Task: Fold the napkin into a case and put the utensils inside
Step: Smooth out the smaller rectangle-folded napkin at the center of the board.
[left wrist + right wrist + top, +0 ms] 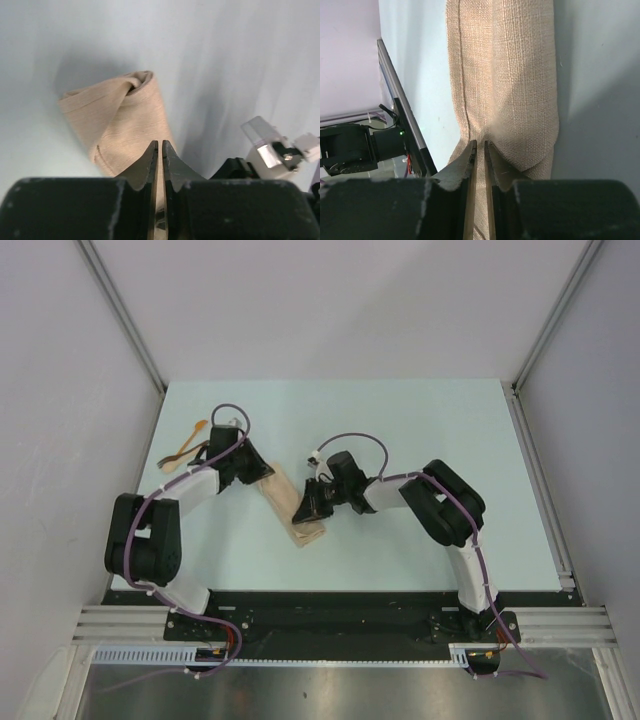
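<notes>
"Napkin (282,492) first. Where do you see it from your side?"

"Left of centre on the pale surface (420,440). It's folded down to a narrow beige band, running on a slant from upper left to lower right. Both arms are bent in over it."

"And the left pincer (258,468)?"

"It's at the upper end of the band. In its own wrist view the left pincer (160,146) has its fingers nearly together with only a sliver between them. Beige cloth shows through that sliver, but it is not pinching the napkin. Beyond the tips the napkin (122,112) stretches toward the upper left of that view, and its far end curls into a small open mouth."

"What about the right pincer (303,508)?"

"That one's farther down the band, nearer the lower end. It's narrow too, and closed on the cloth. In its wrist view the napkin (515,90) runs to the top of the frame, and the seam and creases draw together right at the right pincer (480,146). I can't tell whether either end is raised off the surface."

"Where are the utensils (186,446)?"

"Upper left of the surface, past the left arm's wrist and apart from the cloth. The light wooden spoon is plain enough. The darker piece beside it is hard to make out against the arm."
</notes>
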Robot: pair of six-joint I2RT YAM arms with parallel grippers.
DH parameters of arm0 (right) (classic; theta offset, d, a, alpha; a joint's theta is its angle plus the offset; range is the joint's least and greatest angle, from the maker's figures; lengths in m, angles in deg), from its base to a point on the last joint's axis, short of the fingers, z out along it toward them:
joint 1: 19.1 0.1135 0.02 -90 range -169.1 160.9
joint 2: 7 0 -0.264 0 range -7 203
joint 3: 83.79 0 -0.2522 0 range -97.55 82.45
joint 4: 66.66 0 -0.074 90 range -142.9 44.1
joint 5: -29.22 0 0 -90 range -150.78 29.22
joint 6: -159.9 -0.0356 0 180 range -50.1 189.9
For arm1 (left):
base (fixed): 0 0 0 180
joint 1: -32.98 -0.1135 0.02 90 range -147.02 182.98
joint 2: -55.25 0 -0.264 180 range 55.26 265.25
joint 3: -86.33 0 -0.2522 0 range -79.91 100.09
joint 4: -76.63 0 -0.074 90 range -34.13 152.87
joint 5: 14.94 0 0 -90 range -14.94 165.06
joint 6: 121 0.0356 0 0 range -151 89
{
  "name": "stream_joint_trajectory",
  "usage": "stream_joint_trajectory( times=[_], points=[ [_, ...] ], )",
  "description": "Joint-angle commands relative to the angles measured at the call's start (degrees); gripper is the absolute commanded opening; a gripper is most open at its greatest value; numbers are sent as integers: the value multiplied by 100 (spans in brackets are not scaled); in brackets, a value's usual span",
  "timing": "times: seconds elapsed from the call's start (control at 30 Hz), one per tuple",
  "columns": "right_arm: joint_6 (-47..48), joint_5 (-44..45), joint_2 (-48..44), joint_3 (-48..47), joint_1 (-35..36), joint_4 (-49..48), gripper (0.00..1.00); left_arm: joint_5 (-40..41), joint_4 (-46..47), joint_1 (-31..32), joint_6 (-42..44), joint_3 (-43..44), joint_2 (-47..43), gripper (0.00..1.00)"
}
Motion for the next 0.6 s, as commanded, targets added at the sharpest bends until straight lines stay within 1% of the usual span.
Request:
stream_joint_trajectory(
  times=[0.0,0.03,0.13,0.2,0.23,0.3,0.4,0.57],
  points=[
    [131,77,-16,-293,32,211,15,-14,-72,-29,-232,332,-128,9],
    [122,86,-7,-311,32,220,16,397,-153,-55,-232,323,-224,9],
    [157,77,20,-355,41,264,15,1101,-277,-91,-285,192,-497,8],
    [166,51,55,-355,41,272,16,1288,-329,-91,-320,174,-568,7],
    [175,51,64,-347,41,272,15,1610,-364,-91,-311,200,-577,6],
    [166,51,81,-346,41,264,15,1894,-548,-99,-338,261,-551,5],
    [166,51,81,-311,32,255,15,2123,-646,-100,-329,367,-428,0],
    [149,33,117,-276,32,211,15,1939,-664,-82,-373,639,82,0]
  ],
)
